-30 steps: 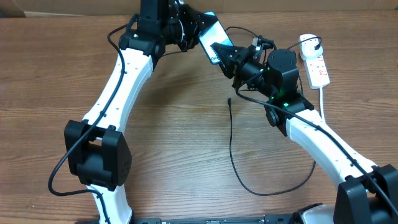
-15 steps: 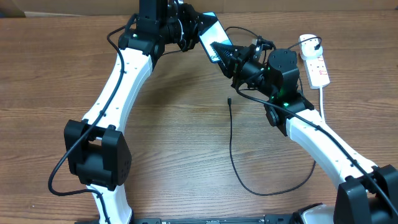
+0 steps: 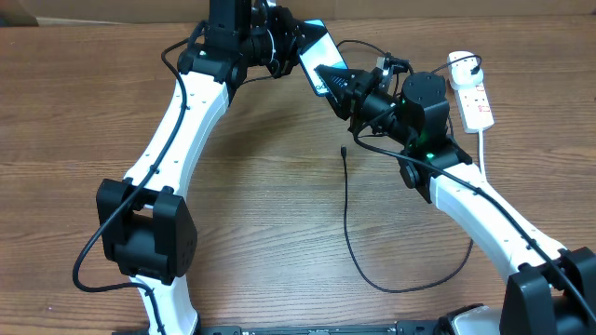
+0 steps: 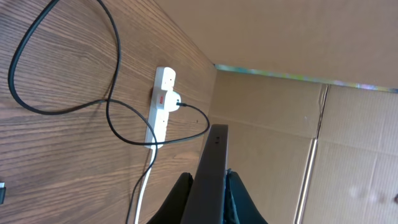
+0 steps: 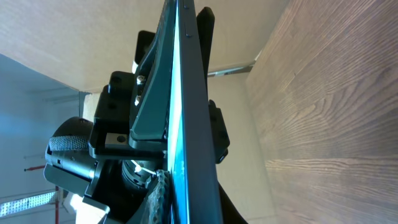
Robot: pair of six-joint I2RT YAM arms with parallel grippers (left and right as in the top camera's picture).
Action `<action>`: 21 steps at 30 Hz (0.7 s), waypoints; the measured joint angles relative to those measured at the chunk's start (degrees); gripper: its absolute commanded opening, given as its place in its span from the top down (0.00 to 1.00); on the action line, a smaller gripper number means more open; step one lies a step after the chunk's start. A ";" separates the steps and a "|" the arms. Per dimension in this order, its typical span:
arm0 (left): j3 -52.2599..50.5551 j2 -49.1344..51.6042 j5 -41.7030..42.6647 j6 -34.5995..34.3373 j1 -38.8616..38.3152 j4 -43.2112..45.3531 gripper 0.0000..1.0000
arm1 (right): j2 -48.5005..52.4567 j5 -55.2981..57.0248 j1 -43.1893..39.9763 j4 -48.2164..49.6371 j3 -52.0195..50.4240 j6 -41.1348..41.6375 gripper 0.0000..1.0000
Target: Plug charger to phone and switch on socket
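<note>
**Both arms on the phone, charger waiting on the table**

The phone (image 3: pixel 320 58) is held off the table (image 3: pixel 261 214) near 12 o'clock in the overhead view, tilted with its screen upward. The left pincer (image 3: pixel 291 48) is clamped tight on the phone's far end, apparently to steady it in the air. The right pincer (image 3: pixel 337 86) is pinched almost closed on the near end, probably setting the angle so the port can be reached. The charger (image 3: pixel 345 223) lies loose on the table, its tip just right of centre and the cable looping toward 5 o'clock; neither pincer has it. The socket (image 3: pixel 475 98) sits untouched at 2 o'clock, the charger's other end seated in it.
</note>
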 measured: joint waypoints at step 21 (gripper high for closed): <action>0.00 0.02 1.42 4.66 -0.90 -2.45 0.96 | 0.68 -9.55 -3.78 -1.38 0.26 -10.49 0.61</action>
